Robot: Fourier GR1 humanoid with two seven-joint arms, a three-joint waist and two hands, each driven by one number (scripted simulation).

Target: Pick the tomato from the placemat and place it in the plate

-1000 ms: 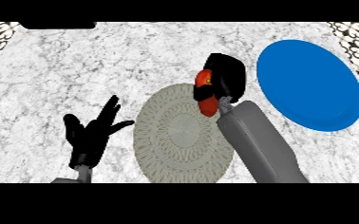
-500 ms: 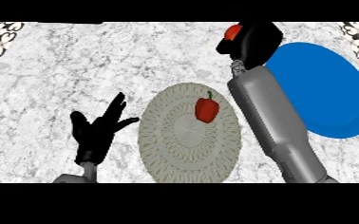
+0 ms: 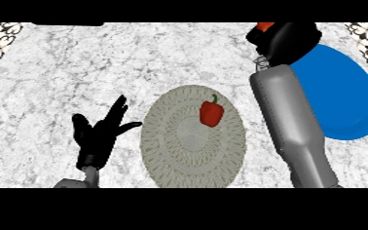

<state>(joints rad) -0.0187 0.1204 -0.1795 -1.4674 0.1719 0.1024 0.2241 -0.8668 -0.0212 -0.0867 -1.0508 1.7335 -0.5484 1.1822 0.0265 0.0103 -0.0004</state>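
Red-orange tomato (image 3: 265, 26), only a sliver of it visible, sits at the far edge of the right hand (image 3: 287, 41), whose black fingers are curled round it and hide most of it. Tomato and hand are off the woven grey placemat (image 3: 179, 151), at the far left rim of the blue plate (image 3: 338, 102). The plate's middle lies to the right of the hand and nearer the robot, so the coming move is judged to be a short carry that way before release. The plate's long axis runs from far to near, roughly parallel to the grey right forearm (image 3: 291, 122), which covers the plate's left edge. A red pepper (image 3: 211, 114) with a green stem lies on the placemat, upright in the view and apart from both hands. The left hand (image 3: 97, 136) rests open, fingers spread, just left of the placemat on the marbled counter (image 3: 86, 68). Compared with half a second ago, the right hand is farther away and more to the right, closer over the plate's rim, and less of the tomato shows; pepper and left hand are unchanged
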